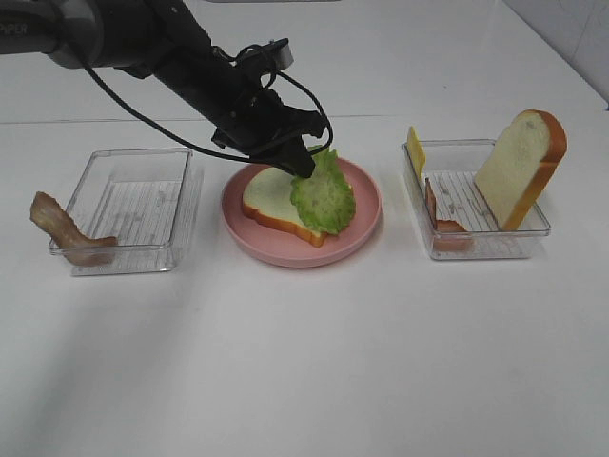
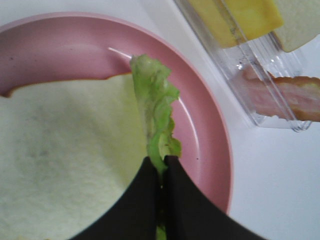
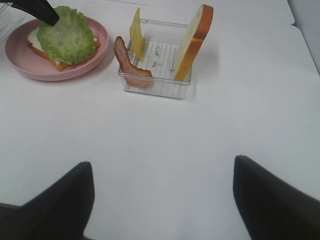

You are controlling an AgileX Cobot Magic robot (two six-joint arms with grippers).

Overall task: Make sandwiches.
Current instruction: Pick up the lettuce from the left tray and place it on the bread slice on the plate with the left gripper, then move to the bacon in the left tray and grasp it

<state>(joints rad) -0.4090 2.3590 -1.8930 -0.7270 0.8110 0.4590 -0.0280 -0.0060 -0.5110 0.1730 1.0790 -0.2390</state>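
- Exterior high: the left claw point(image 1: 303, 164) reaches over the pink plate point(image 1: 366, 228), which sits midway along the table point(image 1: 304, 362), toward its far edge. It pinches the far rim of the lettuce leaf point(image 1: 325, 198).
- The leaf lies over the right part of the flat bread slice point(image 1: 265, 198) on the plate.
- Toward the table's left edge stands the left clear tub point(image 1: 133, 157), with the left bacon strip point(image 1: 65, 231) hanging over its left wall.
- Toward the right edge, the right clear tub point(image 1: 476, 249) holds a cheese slice point(image 1: 416, 150) on edge at its far left corner. The right bacon strip point(image 1: 442, 224) is along its left wall, and the upright bread slice point(image 1: 521, 167) leans at its right end.
- Left wrist: the left claw's two black fingers are pressed together on the leaf's edge. The leaf is seen edge-on above the flat bread slice.
- Right wrist: the right claw point(image 3: 162, 162) hangs over bare table, well apart from the right clear tub, its fingers spread wide and holding nothing.
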